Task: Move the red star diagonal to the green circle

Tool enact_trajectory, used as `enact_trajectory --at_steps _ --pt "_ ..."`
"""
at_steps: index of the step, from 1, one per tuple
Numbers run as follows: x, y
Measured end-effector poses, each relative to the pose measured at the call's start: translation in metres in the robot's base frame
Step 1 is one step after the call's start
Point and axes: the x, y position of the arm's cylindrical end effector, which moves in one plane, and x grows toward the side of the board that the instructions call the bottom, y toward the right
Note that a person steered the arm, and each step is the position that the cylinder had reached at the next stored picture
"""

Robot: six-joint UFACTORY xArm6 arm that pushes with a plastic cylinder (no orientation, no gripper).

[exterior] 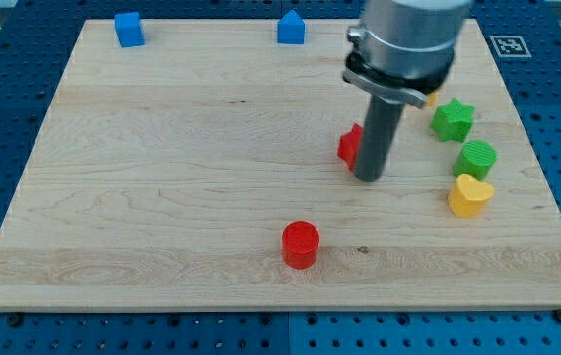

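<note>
The red star (349, 146) lies right of the board's middle, mostly hidden behind my rod. My tip (368, 178) rests on the board touching the star's right side. The green circle (476, 158) sits further to the view's right, with the green star (453, 119) just above it and the yellow heart (469, 195) just below it. The red star is level with the green circle, about a hundred pixels to its left.
A red cylinder (300, 244) stands near the bottom middle. Two blue blocks (129, 29) (291, 28) sit along the top edge. A yellow block is barely visible behind the arm's body. The wooden board (162, 197) is edged by a blue pegboard table.
</note>
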Motion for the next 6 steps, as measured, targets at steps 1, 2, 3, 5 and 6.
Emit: enact_trajectory --at_steps 1,2,3,5,6 --pt "-0.034 -0.024" --pt "-0.066 -0.051" --pt "-0.068 -0.07" --pt "-0.023 -0.005" --pt "-0.025 0.063"
